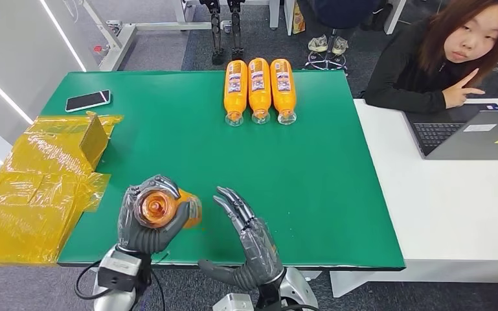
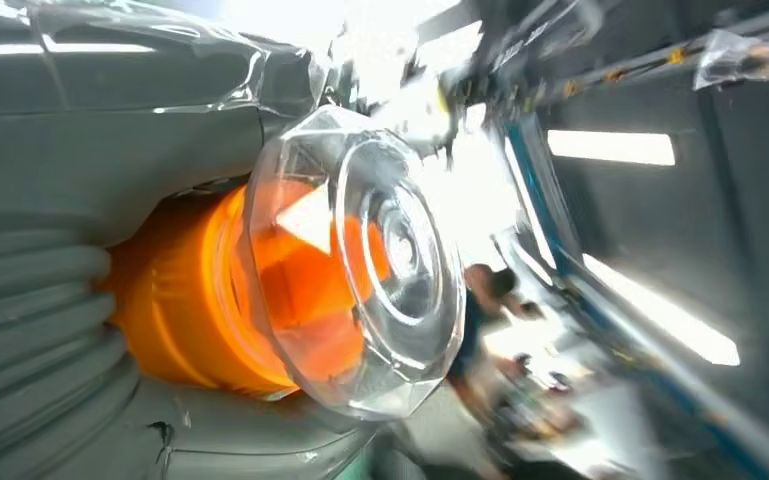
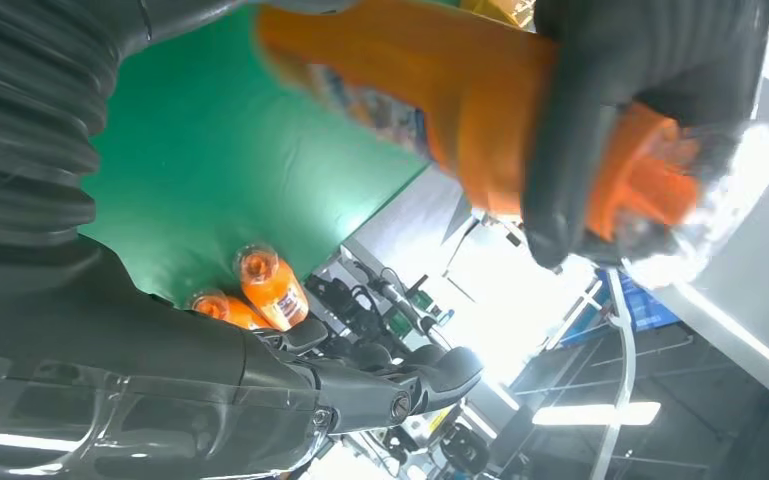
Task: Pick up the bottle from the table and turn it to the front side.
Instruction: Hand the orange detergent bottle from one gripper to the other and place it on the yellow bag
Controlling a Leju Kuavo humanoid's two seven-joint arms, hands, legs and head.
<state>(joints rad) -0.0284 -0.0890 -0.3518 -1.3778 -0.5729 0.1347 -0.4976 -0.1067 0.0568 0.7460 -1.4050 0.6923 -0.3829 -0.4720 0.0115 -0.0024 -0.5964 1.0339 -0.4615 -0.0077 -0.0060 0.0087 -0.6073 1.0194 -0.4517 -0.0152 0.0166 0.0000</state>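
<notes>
Item in hand: one orange-filled clear plastic bottle (image 1: 162, 208), wrapped by my left hand (image 1: 144, 223), lifted off the green tabletop (image 1: 168, 129) near its front edge, clear cap turned up toward my head camera. My left fingers are clamped round its body; the left wrist view shows the faceted transparent cap (image 2: 380, 260) jutting out of my grip.

My right hand (image 1: 249, 243): holds nothing, fingers apart and stretched forward, just beside the held bottle, apart from it.

Step, as I judge it: pick-up done, turning under way. I cannot read the label from here, so the next move calls for rolling the bottle about its long axis, possibly with my right hand steadying it, until the printed front faces outward.

Count:
- Held bottles: one.
- Orange bottles lying in a row at the far edge (image 1: 259, 91): three, side by side, touching or nearly so.
- Dark smartphone (image 1: 88, 100): one.
- Yellow plastic wrapping heap (image 1: 39, 188): one.
- Grey laptop (image 1: 469, 133): one, on the white desk (image 1: 453, 207).
- Seated person (image 1: 427, 58): one.
</notes>
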